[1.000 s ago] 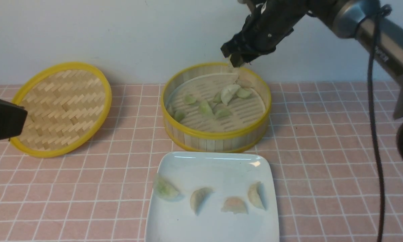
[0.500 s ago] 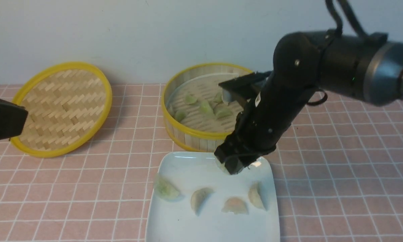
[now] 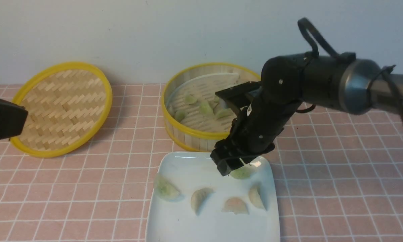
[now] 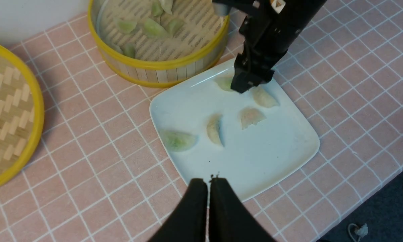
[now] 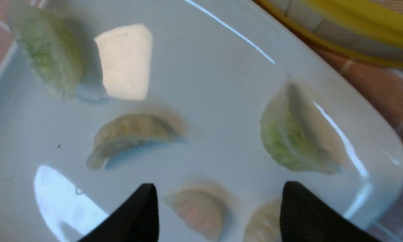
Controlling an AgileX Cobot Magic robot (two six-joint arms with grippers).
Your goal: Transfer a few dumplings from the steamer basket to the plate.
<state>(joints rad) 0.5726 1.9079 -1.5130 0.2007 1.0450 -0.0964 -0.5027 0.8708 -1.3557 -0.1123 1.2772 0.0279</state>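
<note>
The white square plate lies in front of the bamboo steamer basket. Several dumplings rest on the basket's slatted floor. A row of dumplings sits across the plate: pale green, beige, pinkish and beige. Another green dumpling lies near the plate's far right corner, just below my right gripper. That gripper's jaws stand wide open with nothing between them; the green dumpling lies free ahead of them. My left gripper hovers shut and empty well to the left of the plate.
The flat woven lid with a yellow rim leans at the back left on the pink tiled cloth. My left arm's black body shows at the left edge. The table's front edge runs close in front of the plate.
My right arm came down from the basket's far rim to the plate's far right corner. Its jaws opened and a green dumpling now lies on the plate. The left arm stayed put.
</note>
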